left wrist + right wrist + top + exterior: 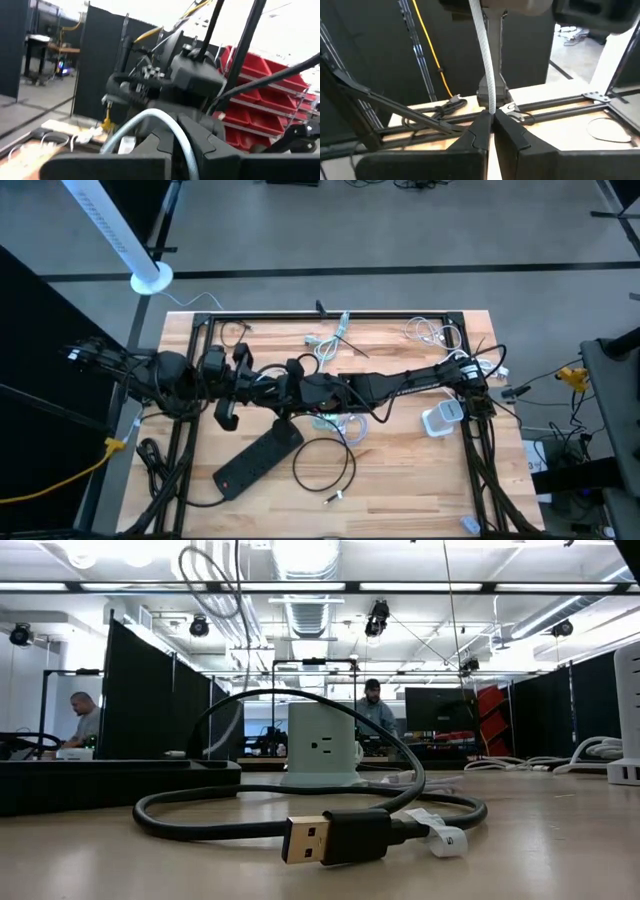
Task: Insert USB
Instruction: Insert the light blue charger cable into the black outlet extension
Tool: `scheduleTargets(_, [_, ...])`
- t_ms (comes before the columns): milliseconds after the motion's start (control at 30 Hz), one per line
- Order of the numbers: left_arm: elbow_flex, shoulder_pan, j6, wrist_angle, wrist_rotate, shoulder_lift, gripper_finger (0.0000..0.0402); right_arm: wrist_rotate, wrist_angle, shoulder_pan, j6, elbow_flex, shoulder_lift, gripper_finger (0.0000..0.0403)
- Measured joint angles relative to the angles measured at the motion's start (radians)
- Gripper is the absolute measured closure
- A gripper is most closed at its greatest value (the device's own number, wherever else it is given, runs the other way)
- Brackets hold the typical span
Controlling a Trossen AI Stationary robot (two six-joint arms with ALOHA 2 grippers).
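Both arms meet above the middle of the wooden worktop (400, 470). The right tool (491, 116) is closed on a pale cable (485, 70); the left tool (172, 131) is closed on the same kind of pale cable (150, 116). A black USB cable (325, 465) lies coiled near the front edge, its gold plug (307, 839) resting free beside a black power strip (258, 459).
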Motion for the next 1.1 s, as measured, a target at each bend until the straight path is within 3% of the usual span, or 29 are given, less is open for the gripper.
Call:
scheduleTargets(300, [0.0, 0.0, -0.059, -0.167, -0.004, -0.125, 0.0303, -0.012, -0.022, -0.005, -0.069, 0.0, -0.039, 0.0403])
scheduleTargets(467, [0.0, -0.001, -0.074, -0.34, 0.042, -0.223, 0.0257, -0.033, -0.119, -0.008, -0.157, 0.0, -0.068, 0.0403])
scheduleTargets(600, [0.0, -0.012, -0.149, -0.492, 0.051, -0.278, 0.0241, -0.199, -0.221, -0.014, -0.243, 0.0, -0.079, 0.0403])
scheduleTargets(767, [-0.021, -0.05, -0.182, -0.552, 0.078, -0.28, 0.0241, -0.504, -0.285, -0.027, -0.347, -0.005, -0.06, 0.0403])
scheduleTargets(933, [-0.1, -0.081, -0.227, -0.522, 0.077, -0.255, 0.026, -0.617, -0.282, -0.042, -0.404, -0.07, -0.039, 0.0403])
scheduleTargets(1100, [-0.223, -0.097, -0.383, -0.44, 0.076, -0.234, 0.0285, -0.747, -0.191, -0.078, -0.513, -0.22, -0.035, 0.0403])
